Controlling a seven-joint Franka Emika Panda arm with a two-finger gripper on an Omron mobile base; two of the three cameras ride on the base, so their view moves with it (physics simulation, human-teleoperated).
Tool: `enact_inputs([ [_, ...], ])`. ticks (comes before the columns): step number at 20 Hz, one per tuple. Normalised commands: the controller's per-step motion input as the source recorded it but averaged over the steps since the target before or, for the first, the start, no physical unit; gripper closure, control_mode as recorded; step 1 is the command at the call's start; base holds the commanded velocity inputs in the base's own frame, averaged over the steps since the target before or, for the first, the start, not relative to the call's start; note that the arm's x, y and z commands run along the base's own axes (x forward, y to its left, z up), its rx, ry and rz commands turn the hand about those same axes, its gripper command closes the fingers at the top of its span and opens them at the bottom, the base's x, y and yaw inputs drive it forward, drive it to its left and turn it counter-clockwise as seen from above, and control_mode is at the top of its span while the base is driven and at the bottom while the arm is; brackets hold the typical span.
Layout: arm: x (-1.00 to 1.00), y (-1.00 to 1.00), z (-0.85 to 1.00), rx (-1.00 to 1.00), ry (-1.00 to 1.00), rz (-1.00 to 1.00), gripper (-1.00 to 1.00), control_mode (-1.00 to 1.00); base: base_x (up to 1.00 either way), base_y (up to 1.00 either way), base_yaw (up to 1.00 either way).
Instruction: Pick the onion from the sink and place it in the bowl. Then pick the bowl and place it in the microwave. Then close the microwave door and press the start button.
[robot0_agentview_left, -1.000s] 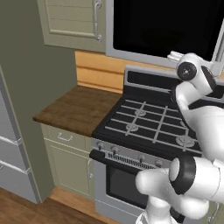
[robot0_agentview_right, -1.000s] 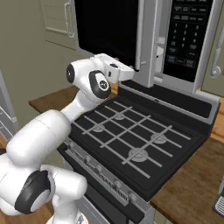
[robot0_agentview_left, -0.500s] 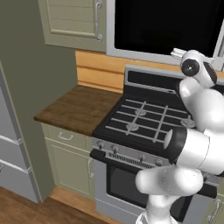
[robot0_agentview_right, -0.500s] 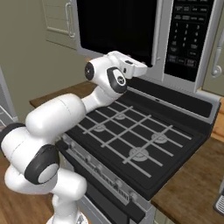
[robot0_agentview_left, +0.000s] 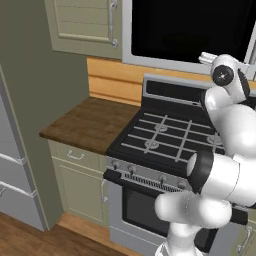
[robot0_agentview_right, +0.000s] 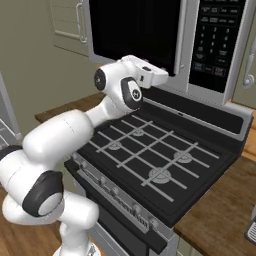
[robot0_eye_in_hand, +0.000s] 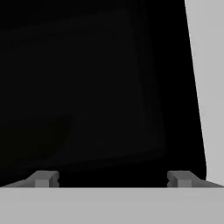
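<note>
The microwave door (robot0_agentview_right: 135, 30) is a grey-framed panel with a big black glass window, above the stove. Its black glass (robot0_eye_in_hand: 96, 87) is close in front of the hand, with the grey frame (robot0_eye_in_hand: 210, 87) at the right. My gripper (robot0_eye_in_hand: 113, 178) is open, its fingertips (robot0_eye_in_hand: 43, 178) set wide apart with nothing between them. The white hand (robot0_agentview_right: 150, 75) sits at the door's lower edge, also seen as the hand (robot0_agentview_left: 207, 57). The microwave's dark control panel (robot0_agentview_right: 216, 40) is right of the door. The onion, the bowl and the sink are out of view.
A black-topped stove (robot0_agentview_right: 150, 155) with several burners lies below the arm. A wooden counter (robot0_agentview_left: 85, 122) is left of it, with olive-green cabinets (robot0_agentview_left: 82, 25) above. A grey fridge (robot0_agentview_left: 10, 165) stands at the far left. More counter (robot0_agentview_right: 225, 215) is on the right.
The hand has moved right along the door's lower edge, and the door has swung closer to the microwave body. The jaws have stayed wide apart.
</note>
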Motion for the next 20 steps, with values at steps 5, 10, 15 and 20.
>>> enact_inputs([
  [5,-1.0,0.01,0.71,0.02,0.04,0.02,-1.0,-1.0,0.0,0.0,0.0],
  [10,-1.0,0.09,0.55,0.0,0.19,0.0,-1.0,-1.0,0.0,0.0,0.0],
  [15,-1.0,0.07,0.01,-0.11,0.09,0.0,1.0,-1.0,0.0,0.0,0.0],
  [20,-0.88,-0.01,-0.17,-0.12,-0.03,0.0,1.0,-1.0,0.0,0.0,0.0],
])
